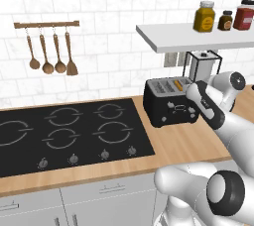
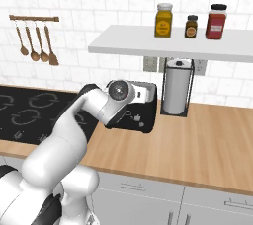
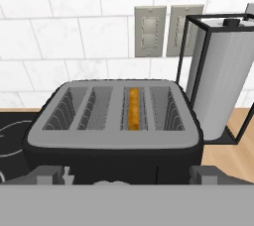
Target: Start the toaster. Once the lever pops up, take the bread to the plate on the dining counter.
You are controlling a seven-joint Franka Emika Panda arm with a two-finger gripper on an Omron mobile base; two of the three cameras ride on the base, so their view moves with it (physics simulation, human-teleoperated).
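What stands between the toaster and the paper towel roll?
Nothing: in the hand view the toaster and the paper towel roll are neighbours, with only bare counter between.

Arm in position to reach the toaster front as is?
Probably yes. The open hand sits right at the toaster front, nothing between them; the paper towel holder stands off to the side.

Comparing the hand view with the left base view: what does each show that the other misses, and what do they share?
Hand view, closer up: two wall switch plates behind the toaster, and four slots, with the bread in the third from the left. Left base view alone: most of the hob, hanging spoons, shelf jars and the arm. Shared: toaster, bread, paper towel roll.
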